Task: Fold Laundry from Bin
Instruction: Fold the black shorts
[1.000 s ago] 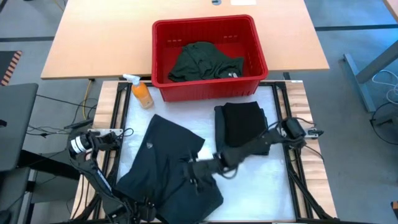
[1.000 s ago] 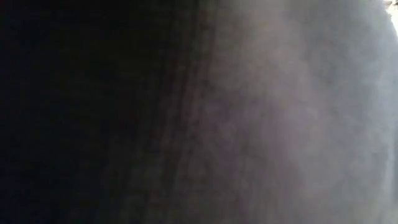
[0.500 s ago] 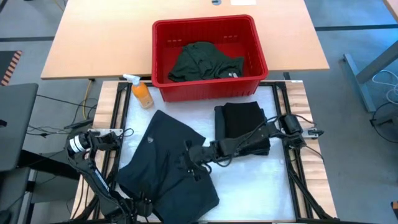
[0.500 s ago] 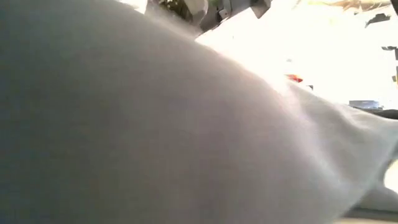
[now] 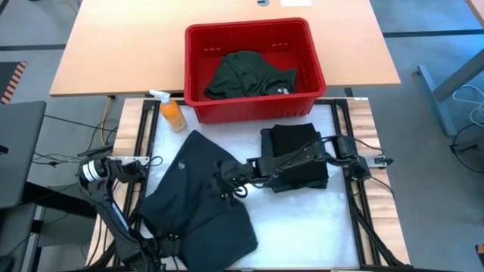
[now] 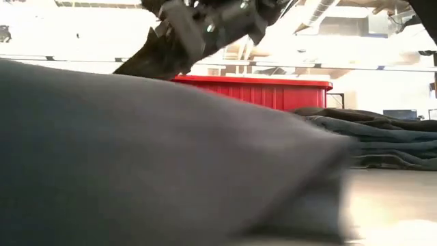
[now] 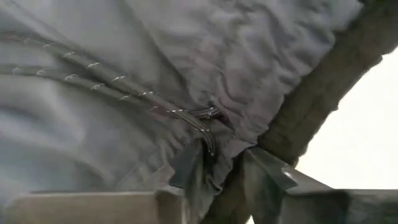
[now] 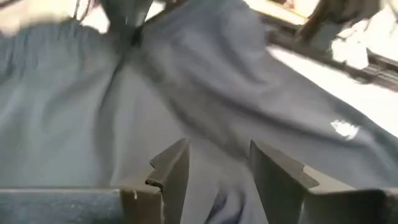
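At the table's left front corner the left gripper [image 7: 221,177] sits at the left edge of a spread black garment [image 5: 193,200], in plain view from above; its wrist view shows the two fingers [image 7: 189,171] a narrow way apart with a gathered, stitched fold of fabric bunched between and against them, though whether they truly pinch it cannot be told. The garment lies unfolded across the left half of the white work surface [image 5: 302,227], running from near the orange spray bottle [image 5: 172,112] down to the front edge. Over the garment's right side hangs the right gripper [image 5: 229,180], its fingers [image 8: 171,171] parted to a middling gap with dark cloth below them and nothing clasped. Just right of it rests a folded black garment [image 5: 291,147]. Behind, on the wooden table, the red bin [image 5: 249,30] holds a crumpled dark green garment [image 5: 246,73]
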`<state>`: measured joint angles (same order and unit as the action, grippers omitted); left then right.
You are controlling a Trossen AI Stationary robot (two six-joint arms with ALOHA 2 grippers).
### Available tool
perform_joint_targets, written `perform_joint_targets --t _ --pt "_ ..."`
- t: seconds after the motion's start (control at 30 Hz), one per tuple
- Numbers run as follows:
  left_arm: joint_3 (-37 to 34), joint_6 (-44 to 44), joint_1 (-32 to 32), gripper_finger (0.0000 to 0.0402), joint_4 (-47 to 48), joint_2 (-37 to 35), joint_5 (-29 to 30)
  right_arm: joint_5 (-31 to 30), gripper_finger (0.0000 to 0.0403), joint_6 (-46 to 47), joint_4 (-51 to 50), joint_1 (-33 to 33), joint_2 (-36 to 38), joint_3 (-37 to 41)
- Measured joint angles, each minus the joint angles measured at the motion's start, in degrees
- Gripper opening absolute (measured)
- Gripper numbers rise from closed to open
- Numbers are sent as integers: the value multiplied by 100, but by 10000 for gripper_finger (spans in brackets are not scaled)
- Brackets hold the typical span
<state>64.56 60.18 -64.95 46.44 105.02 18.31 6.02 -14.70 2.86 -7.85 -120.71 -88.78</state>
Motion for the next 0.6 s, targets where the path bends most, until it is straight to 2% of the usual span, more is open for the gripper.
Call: perform_joint_targets --t 0.1,0.3,0.37,0.5,0.53,0.6 --pt "198 59 -28 117 136 -397 -77 101 197 -72 -9 19 -133 -141" --pt "261 457 -90 150 376 -1015 303 219 197 -178 -14 26 -561 -408" --pt "272 921 -90 155 581 -1130 601 212 197 -188 -50 24 -701 -443" --pt "250 2634 19 160 1090 -1142 1829 172 197 -190 -59 2 -708 -474" --pt "229 2997 99 160 1089 -1131 1968 171 197 -190 -110 2 -708 -474" --pt "66 3188 255 161 808 -1116 1972 168 197 -190 -132 0 -712 -470"
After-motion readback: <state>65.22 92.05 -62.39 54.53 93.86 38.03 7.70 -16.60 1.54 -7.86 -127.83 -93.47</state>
